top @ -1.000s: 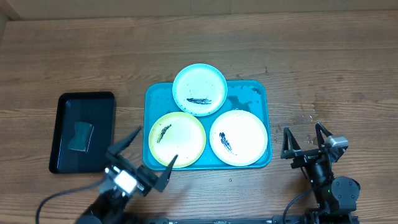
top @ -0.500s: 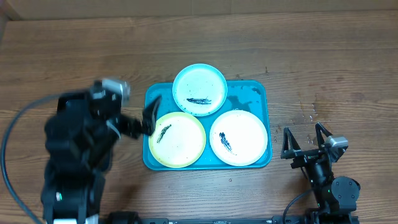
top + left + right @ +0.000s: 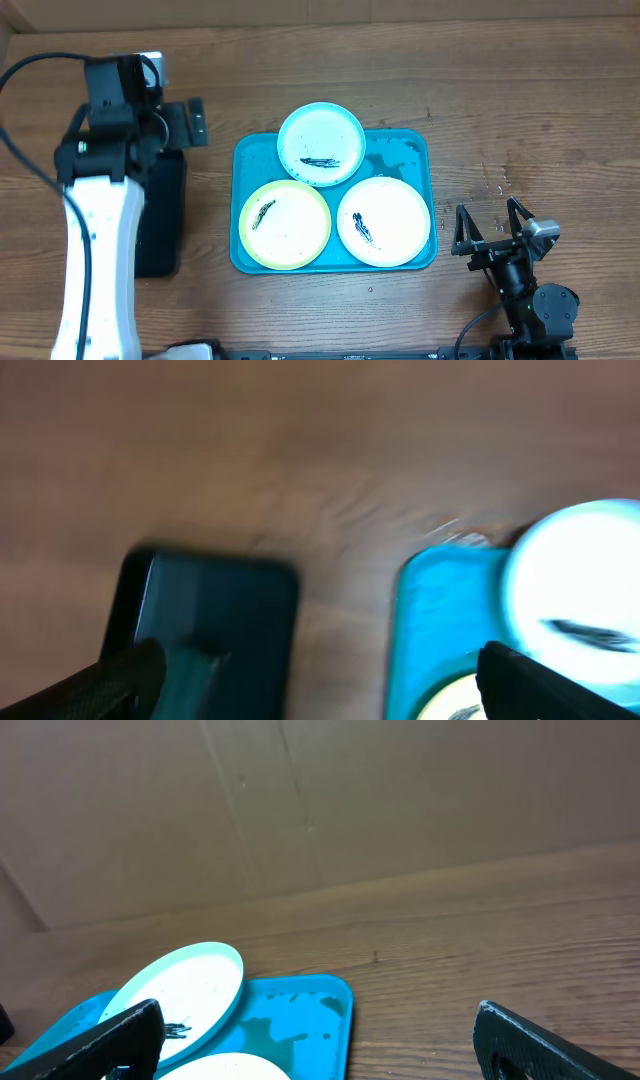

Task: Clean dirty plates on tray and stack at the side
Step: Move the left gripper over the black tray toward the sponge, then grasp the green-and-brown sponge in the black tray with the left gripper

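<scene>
Jaws spread and empty, the left gripper has swung from the table's near edge to hover over the far end of the black tray. To its right, the tray holds three smeared plates, not yet wiped. Farther right, the right gripper waits, fingers apart.

left arm: white link, black joints, black cable | right arm: black
</scene>
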Controlling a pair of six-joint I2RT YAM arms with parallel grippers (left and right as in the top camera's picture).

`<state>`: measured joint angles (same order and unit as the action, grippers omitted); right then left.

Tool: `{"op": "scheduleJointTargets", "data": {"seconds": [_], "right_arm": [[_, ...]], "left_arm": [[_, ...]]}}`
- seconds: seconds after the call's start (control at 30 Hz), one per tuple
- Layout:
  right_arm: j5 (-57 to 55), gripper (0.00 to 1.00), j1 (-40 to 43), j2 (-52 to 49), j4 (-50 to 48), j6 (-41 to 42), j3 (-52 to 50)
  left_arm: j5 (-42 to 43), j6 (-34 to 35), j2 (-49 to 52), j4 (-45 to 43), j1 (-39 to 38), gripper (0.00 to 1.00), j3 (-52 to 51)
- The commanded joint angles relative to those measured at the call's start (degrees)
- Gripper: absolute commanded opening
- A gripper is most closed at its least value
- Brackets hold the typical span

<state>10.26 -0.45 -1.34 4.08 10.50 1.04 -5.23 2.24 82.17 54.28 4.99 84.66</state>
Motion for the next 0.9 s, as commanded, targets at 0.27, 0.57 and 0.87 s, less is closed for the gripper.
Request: {"op": "scheduleJointTargets", "data": {"seconds": [0.27, 0.57, 0.87], "right_arm": [[-0.1, 1.0, 0.2, 0.0, -0.3, 0.0, -0.6], [-0.1, 1.0, 0.2, 0.0, -0.3, 0.0, -0.6], [-0.1, 1.0, 0.2, 0.0, -0.3, 0.0, -0.6]], "left_arm": [[-5.6, 1.6, 10.0, 10.1, 8.8, 1.0, 1.3], [2.9, 7.2, 10.4, 12.8, 21.5, 1.0, 1.3], [15.9, -8.7, 11.2, 10.3, 25.2, 1.0, 0.5]]}}
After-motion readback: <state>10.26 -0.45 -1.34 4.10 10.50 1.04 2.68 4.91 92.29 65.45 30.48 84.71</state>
